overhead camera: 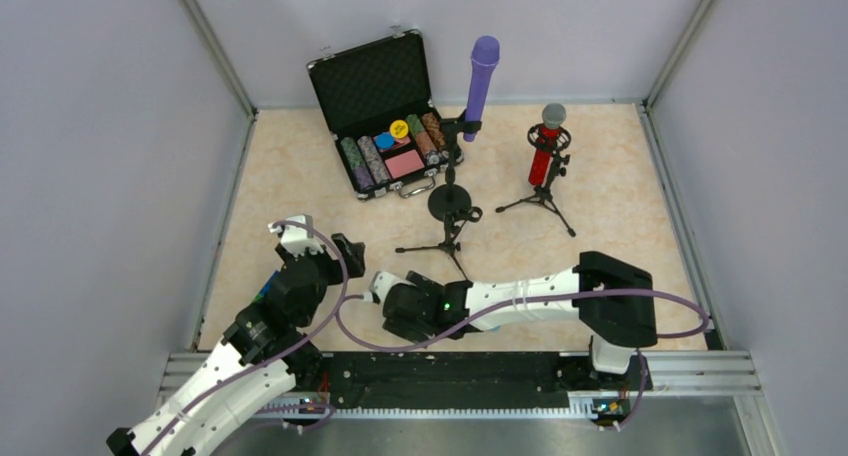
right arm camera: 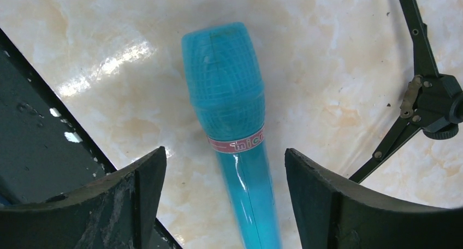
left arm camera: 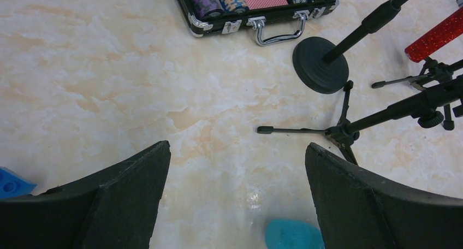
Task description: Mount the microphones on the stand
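Observation:
The light blue microphone lies flat on the marble table, head to the left, between the open jaws of my right gripper; the fingers flank its handle without touching. Its tip shows in the left wrist view. My left gripper is open and empty well above the table. The purple microphone stands in a round-base stand. The glittery red microphone sits in a tripod stand. A low tripod stand holds nothing. In the top view my right gripper hides the blue microphone.
An open black case of poker chips sits at the back left. The empty tripod's legs lie close behind my right gripper. Grey walls enclose the table on three sides.

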You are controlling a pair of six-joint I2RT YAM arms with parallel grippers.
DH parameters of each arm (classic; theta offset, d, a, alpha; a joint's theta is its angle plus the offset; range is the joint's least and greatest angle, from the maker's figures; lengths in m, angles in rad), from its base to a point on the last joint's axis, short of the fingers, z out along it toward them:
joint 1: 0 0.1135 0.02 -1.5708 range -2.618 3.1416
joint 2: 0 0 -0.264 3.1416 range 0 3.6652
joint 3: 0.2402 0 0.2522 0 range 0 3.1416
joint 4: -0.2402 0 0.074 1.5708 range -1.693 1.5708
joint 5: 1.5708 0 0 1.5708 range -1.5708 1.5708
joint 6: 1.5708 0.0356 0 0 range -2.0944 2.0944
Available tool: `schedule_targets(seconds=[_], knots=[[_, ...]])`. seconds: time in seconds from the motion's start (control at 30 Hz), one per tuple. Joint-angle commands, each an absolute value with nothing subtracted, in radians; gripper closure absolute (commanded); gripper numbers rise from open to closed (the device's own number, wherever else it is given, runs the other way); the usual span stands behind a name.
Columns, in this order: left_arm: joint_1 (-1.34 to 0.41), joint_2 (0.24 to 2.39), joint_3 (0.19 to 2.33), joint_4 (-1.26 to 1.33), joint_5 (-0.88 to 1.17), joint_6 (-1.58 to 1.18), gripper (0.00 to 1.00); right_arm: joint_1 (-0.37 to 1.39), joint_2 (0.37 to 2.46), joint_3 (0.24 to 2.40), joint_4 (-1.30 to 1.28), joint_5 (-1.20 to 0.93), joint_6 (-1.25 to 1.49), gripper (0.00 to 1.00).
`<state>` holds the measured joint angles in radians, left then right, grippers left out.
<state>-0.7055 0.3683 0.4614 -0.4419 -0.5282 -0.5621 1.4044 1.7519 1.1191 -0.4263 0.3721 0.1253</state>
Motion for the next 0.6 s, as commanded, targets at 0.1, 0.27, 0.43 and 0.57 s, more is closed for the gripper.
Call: schedule_targets(seconds=[0.1,0.27,0.43,0.57], knots=[[-0.703,0.356,0.447,-0.415,-0.549,-0.474,0.02,1.358,1.744,1.071,-0.421,0.347,0.071,0.28],[-0.703,0.371,0.447,-0.396,-0.517,-0.467,0.02,1.336,1.8,1.059,-0.428,0.297,0.043,0.3],[-0.703,0.405,0.462,-0.389,-0.463,-0.442,0.02,1.319,1.83,1.051,-0.397,0.2,0.031,0.4],[-0.703,0.424,0.468,-0.392,-0.459,-0.442,0.02,1.318,1.833,1.054,-0.383,0.139,0.024,0.74]])
